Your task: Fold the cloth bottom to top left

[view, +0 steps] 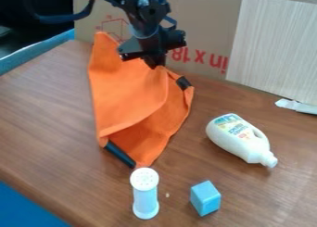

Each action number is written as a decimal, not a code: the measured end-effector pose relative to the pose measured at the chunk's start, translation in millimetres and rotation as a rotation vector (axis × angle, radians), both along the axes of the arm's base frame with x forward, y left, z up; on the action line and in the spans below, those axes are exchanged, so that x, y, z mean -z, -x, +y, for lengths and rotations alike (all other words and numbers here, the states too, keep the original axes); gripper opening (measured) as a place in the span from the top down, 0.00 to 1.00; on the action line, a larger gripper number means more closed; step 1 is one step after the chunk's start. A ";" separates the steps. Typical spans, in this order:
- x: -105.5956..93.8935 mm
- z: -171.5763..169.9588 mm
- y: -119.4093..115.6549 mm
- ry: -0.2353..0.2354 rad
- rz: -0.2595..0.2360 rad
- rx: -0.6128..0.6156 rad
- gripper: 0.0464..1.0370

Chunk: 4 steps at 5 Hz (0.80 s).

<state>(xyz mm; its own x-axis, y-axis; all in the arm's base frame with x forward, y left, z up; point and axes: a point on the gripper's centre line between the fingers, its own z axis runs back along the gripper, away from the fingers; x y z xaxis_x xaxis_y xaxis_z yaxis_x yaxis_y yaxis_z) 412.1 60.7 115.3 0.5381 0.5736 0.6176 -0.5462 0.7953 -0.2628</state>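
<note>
Cloth is pinched in our gripper near its far end, presumably so we can lay the fold far-left.

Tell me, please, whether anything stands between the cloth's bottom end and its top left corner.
Nothing visible does; only the orange cloth itself lies between. The shaker stands just below the bottom end and the pincer right of the corner, both outside that path.
</note>
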 end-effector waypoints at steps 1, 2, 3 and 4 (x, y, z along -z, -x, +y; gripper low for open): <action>5.0 -8.1 -3.4 0.005 0.016 0.030 0.83; 4.9 -13.9 -4.3 0.018 0.013 0.067 0.53; 1.5 -20.1 -8.3 0.029 0.003 0.115 0.24; -11.0 -27.8 -13.7 0.078 0.011 0.224 0.04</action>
<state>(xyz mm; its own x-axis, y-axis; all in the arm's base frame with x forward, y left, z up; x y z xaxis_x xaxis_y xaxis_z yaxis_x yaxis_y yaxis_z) 425.8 32.8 126.4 0.6639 0.4846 0.5696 -0.3613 0.8747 -0.3230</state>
